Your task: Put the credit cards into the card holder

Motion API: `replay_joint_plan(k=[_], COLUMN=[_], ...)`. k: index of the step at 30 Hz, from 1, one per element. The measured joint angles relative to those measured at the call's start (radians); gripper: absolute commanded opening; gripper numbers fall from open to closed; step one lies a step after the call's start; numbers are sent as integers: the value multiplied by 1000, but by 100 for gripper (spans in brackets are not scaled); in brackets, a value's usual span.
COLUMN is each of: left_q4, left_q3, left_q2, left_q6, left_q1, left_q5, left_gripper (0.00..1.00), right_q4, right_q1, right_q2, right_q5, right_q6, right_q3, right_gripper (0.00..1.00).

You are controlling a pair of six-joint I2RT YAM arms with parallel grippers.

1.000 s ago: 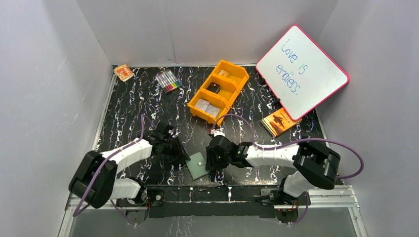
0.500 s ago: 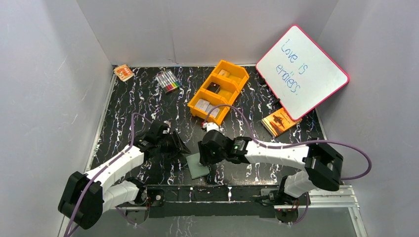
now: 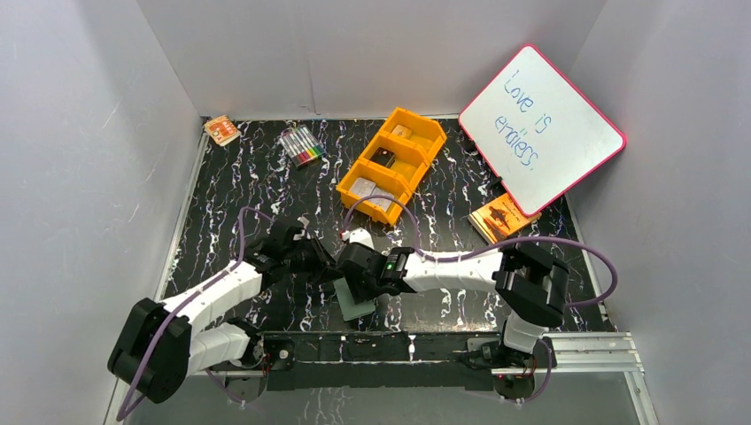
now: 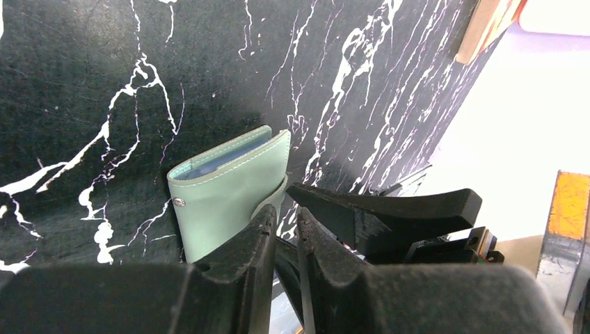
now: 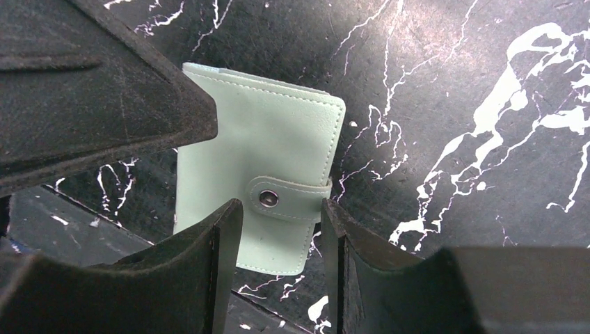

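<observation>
Toward the far left of the black marbled worktop [image 3: 239,186] I see a small orange pack [image 3: 221,130] in the back corner, with a bundle of markers [image 3: 302,146] a little to its right. Nearer to me, the left fingers [image 4: 264,229] are at the left side of the card holder [image 4: 229,191]. Only a thin slit shows between them, and they do not pinch the card holder, but I cannot tell whether they touch it. The card holder lies flat and closed near the front edge of the worktop, between the two arms, its strap snapped down. The right fingers [image 5: 222,236] hover over it, spread apart, one on each side of the snap button [image 5: 268,200], and hold nothing. Farther back and to the right, the credit cards [image 3: 370,193] lie in the nearest compartment of the orange tray [image 3: 361,207], well apart from the card holder. A small book [image 3: 500,219] lies right of the tray, and a pink-rimmed whiteboard [image 3: 540,128] leans by the right wall.
</observation>
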Motion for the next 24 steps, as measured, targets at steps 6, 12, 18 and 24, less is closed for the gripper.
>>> replay_joint_plan(k=[6,12,18,24], left_q4=[51,101,150,183], left_q3=[-14,-35,-54,-54], left_q2=[52,129,188,214], left_q6=[-23,-29,-33,-31], left_q1=[0,-5,-16,-20], left_q5=[18,34,48,59], left_gripper=[4,0,0,0], right_q4=[-19,-31,-41,-83], right_q1=[6,6,13,31], right_q2=[16,35,46,80], right_q5=[16,19,27,62], right_q6=[0,0,0,-8], right_q3=[11,27,38,88], right_gripper=[55,57,60,63])
